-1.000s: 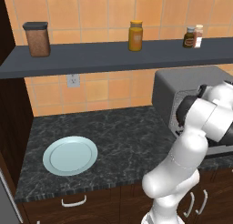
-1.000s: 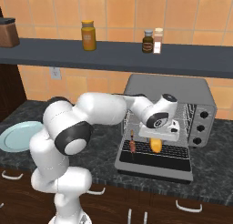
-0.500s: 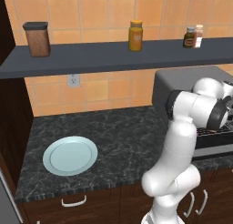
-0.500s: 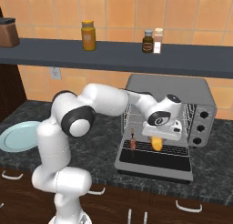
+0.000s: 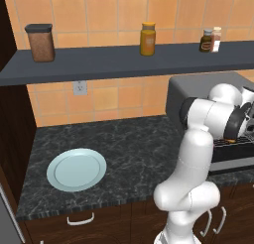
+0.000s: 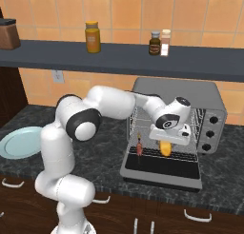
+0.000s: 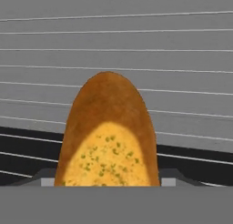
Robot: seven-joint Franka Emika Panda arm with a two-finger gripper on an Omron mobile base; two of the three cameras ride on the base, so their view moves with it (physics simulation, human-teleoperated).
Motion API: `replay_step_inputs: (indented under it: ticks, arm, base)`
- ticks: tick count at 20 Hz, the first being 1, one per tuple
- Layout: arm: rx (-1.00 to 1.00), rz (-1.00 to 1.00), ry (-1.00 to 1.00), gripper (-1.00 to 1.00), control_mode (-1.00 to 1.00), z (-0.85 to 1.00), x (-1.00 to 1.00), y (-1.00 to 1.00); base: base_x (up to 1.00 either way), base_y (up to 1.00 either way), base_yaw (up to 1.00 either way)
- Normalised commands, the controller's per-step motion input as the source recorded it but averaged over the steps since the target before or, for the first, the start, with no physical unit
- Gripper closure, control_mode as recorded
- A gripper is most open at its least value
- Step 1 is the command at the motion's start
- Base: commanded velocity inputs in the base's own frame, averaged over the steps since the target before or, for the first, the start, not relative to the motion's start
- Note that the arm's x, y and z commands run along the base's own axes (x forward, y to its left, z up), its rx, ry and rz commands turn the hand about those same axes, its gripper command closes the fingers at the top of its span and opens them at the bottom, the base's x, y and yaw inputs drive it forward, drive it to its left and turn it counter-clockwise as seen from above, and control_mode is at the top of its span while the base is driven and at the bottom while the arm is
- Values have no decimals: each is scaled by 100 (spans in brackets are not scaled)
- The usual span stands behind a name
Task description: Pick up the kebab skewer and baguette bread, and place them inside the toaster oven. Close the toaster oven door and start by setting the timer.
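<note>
The toaster oven [image 6: 177, 92] stands on the counter with its door [image 6: 162, 170] folded down flat. My gripper [image 6: 167, 141] reaches into the oven's mouth, shut on the baguette bread [image 6: 165, 148], which hangs end-down just above the lower wire rack. In the hand view the baguette bread [image 7: 108, 136] lies between my fingers, pointing at the rack wires and hiding the gripper [image 7: 107, 181] tips. The kebab skewer [image 6: 139, 148] lies on the rack at the left side of the oven. From the left base view my arm hides the oven's [image 5: 198, 96] opening.
A pale blue plate [image 5: 76, 168] sits on the dark counter to the left. A shelf [image 6: 119, 59] above carries jars and bottles. Three knobs [image 6: 210, 133] sit on the oven's right panel. Cabinet handles line the counter front.
My arm's elbow has swung to the right while the hand with the baguette bread has stayed almost in place inside the oven. The skewer has moved slightly back into the oven.
</note>
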Motion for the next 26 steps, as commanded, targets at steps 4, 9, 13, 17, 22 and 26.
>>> replay_step_inputs:
  ticks: [4,9,13,17,22,26]
  arm:
    - [0,-7,0,-100,-100,10,0,0]
    - [0,-10,-2,-100,-100,9,-16,-5]
    - [0,-10,-8,-100,-100,33,-42,-2]
    - [0,-20,-2,-100,-100,20,-66,-4]
    - [0,-21,0,-100,-100,0,-81,1]
    - [0,-12,3,-100,-100,-6,-64,24]
  base:
    - [0,0,0]
    - [0,0,0]
    - [0,0,0]
    - [0,0,0]
    - [0,0,0]
    - [0,0,0]
